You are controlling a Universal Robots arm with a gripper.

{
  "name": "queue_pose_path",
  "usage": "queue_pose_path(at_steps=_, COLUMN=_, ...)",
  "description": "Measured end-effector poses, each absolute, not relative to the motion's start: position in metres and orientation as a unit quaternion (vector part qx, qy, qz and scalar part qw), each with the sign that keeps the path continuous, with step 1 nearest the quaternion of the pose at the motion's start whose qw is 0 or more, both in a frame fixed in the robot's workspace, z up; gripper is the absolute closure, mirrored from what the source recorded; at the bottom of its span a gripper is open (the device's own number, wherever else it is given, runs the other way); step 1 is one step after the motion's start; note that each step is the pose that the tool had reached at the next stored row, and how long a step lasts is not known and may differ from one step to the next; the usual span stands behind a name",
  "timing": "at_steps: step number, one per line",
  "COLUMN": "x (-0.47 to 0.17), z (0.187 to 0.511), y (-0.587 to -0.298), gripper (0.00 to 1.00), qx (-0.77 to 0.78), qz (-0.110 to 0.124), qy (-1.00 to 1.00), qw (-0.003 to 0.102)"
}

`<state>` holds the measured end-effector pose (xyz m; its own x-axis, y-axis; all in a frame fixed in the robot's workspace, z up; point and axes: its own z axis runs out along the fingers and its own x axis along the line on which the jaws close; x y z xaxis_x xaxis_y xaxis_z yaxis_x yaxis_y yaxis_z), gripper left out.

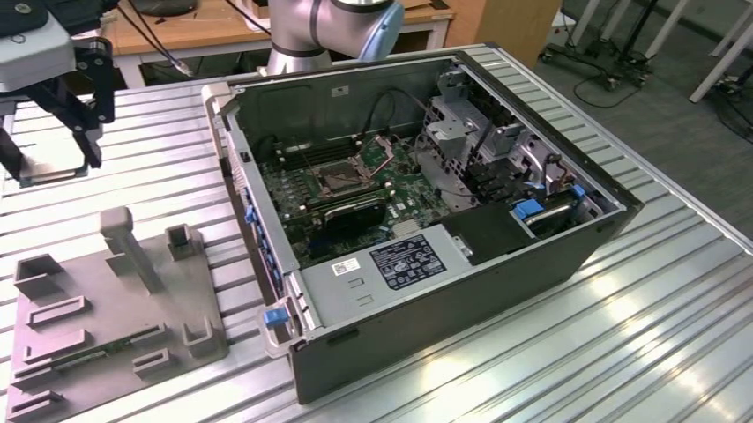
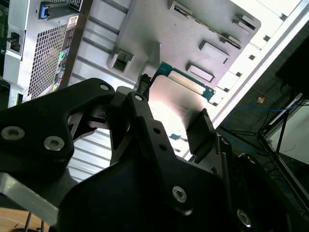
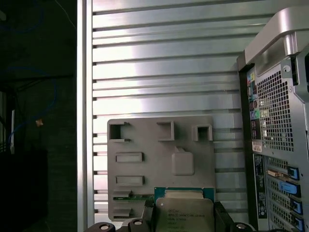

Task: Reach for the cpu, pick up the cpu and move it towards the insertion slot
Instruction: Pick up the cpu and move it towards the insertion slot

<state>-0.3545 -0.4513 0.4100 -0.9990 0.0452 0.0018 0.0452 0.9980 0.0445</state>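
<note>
The cpu (image 3: 184,214) is a flat square chip with a silvery top and a green rim, and my gripper (image 3: 183,218) is shut on it, one black finger on each side. In the second wrist view its teal edge shows as the cpu (image 2: 186,82) between the fingertips of the gripper (image 2: 175,99). In the exterior view the gripper (image 1: 49,166) hangs high at the exterior view's far left, above the table and beyond the grey tray (image 1: 118,308). The insertion slot (image 1: 333,181), a dark square socket with a metal frame, lies on the board inside the open computer case (image 1: 471,264), well apart from the gripper.
The grey tray (image 3: 145,169) lies under the held chip, with a thin green strip (image 3: 130,196) in one of its recesses. The case's perforated back (image 3: 275,111) stands beside it. A slatted metal table (image 1: 659,335) carries everything; the arm's base (image 1: 317,35) rises behind the case.
</note>
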Motion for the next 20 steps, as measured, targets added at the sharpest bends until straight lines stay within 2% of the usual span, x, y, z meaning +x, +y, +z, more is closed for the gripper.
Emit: queue_pose_path(at_steps=20, x=-0.330, z=0.410, y=-0.451, gripper=0.45, qx=-0.023, qz=-0.022, qy=-0.999, qw=0.001)
